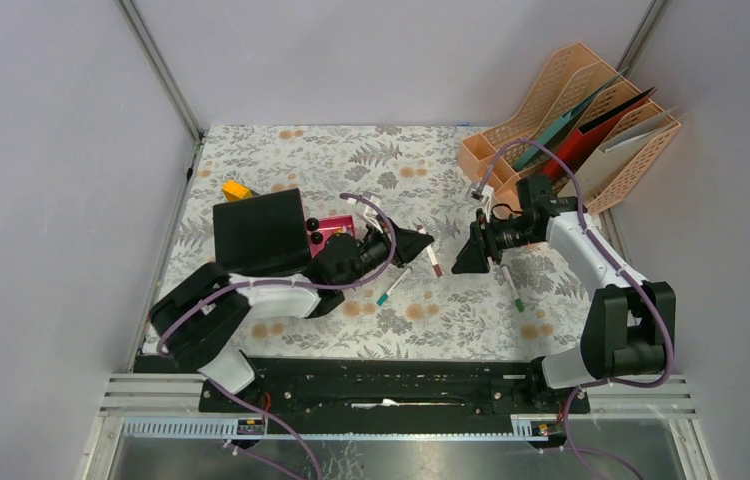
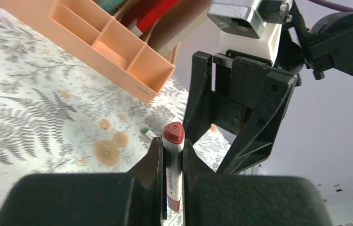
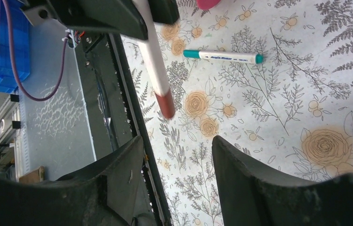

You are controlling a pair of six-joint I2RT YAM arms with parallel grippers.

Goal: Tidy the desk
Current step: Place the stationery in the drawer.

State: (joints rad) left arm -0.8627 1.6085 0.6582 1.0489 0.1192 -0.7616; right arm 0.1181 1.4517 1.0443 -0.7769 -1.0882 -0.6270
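desk (image 1: 351, 160): flat, rigid, cloth-covered; spreads out from the tray (image 2: 113, 42)
left claw (image 1: 419, 241): clamped on marker (image 2: 173, 134) mid-barrel, on the tray's near side
right claw (image 3: 177, 148): apart, empty, between tray and marker
marker: likely light, stiff, slick; take the capped end

- My left arm (image 1: 271, 295) starts at the lower left of the overhead view and stretches low toward the centre of the frame, forearm nearly level.
- My left gripper (image 1: 421, 240) points right; in its own wrist view its jaws are clamped on a red-capped marker (image 2: 173, 132), whose cap sticks out past the fingertips (image 2: 158, 148).
- My right arm (image 1: 591, 245) rises from the lower right, folds at the elbow and reaches left toward the centre.
- My right gripper (image 1: 471, 255) faces the left one, near it but apart.
- Its jaws (image 3: 177, 141) stand spread, with nothing between them.
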